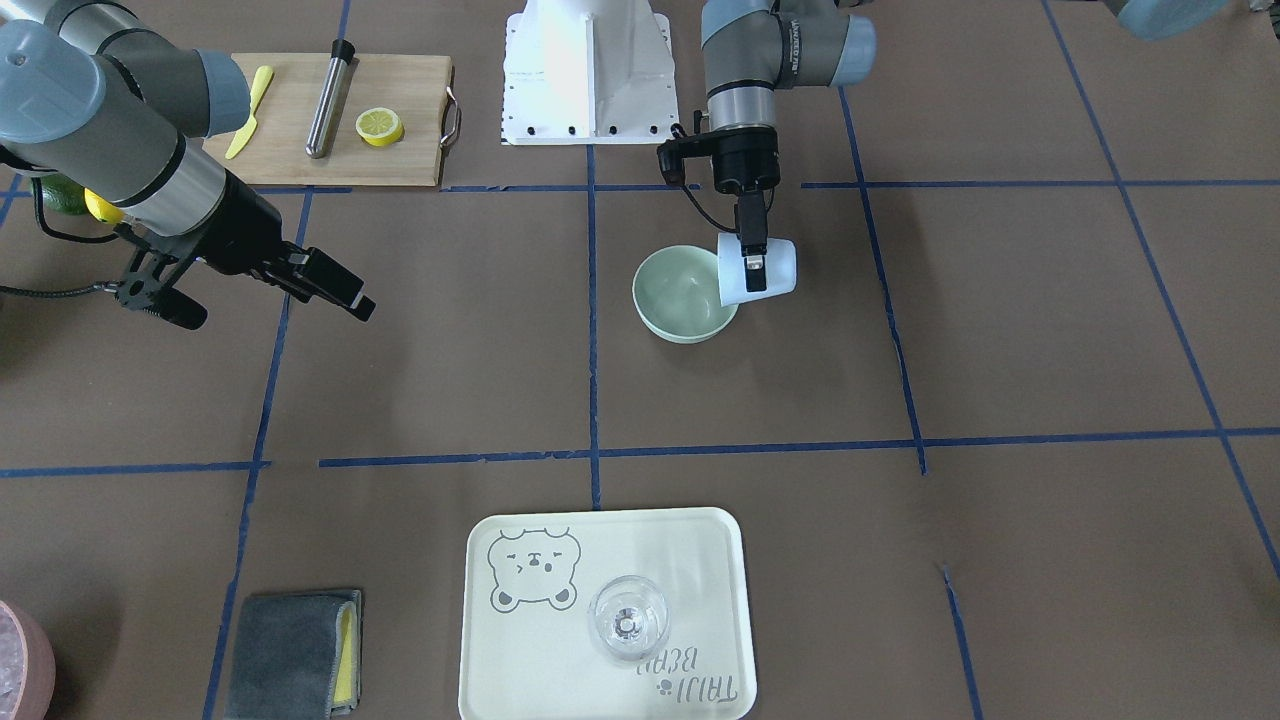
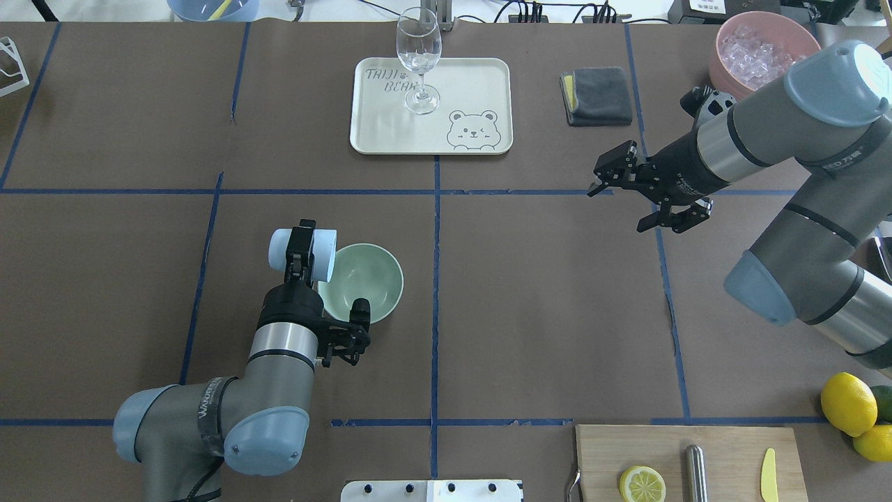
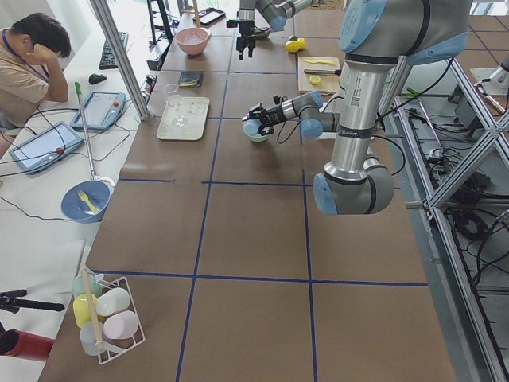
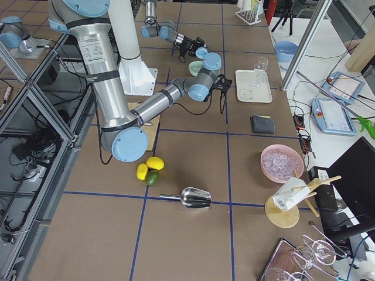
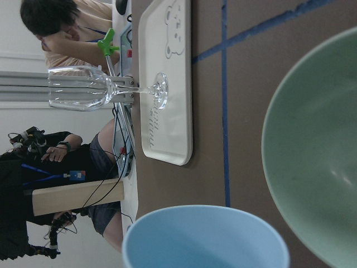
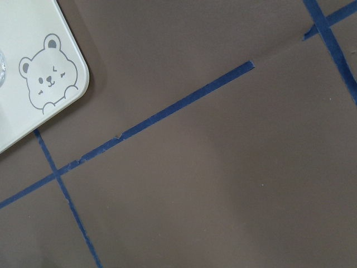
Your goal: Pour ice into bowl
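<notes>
The pale mint-green bowl [image 1: 685, 293] [image 2: 362, 282] stands on the brown table left of centre in the overhead view. My left gripper [image 1: 752, 262] [image 2: 301, 245] is shut on a pale blue cup [image 1: 757, 270] [image 2: 303, 251]. The cup lies tipped on its side, with its mouth over the bowl's rim. In the left wrist view the cup's rim [image 5: 206, 237] sits beside the bowl [image 5: 318, 167], which looks bare inside. No ice shows in the cup or the bowl. My right gripper [image 2: 617, 209] [image 1: 280, 318] is open and empty, hovering far off to the right.
A cream tray [image 2: 481, 84] with a wine glass [image 2: 418, 63] stands at the far side, a grey cloth [image 2: 596, 94] beside it. A pink container [image 2: 763, 52] with whitish contents is far right. A cutting board [image 2: 725, 446] with a lemon half [image 2: 641, 483] and whole lemons [image 2: 847, 403] are near right.
</notes>
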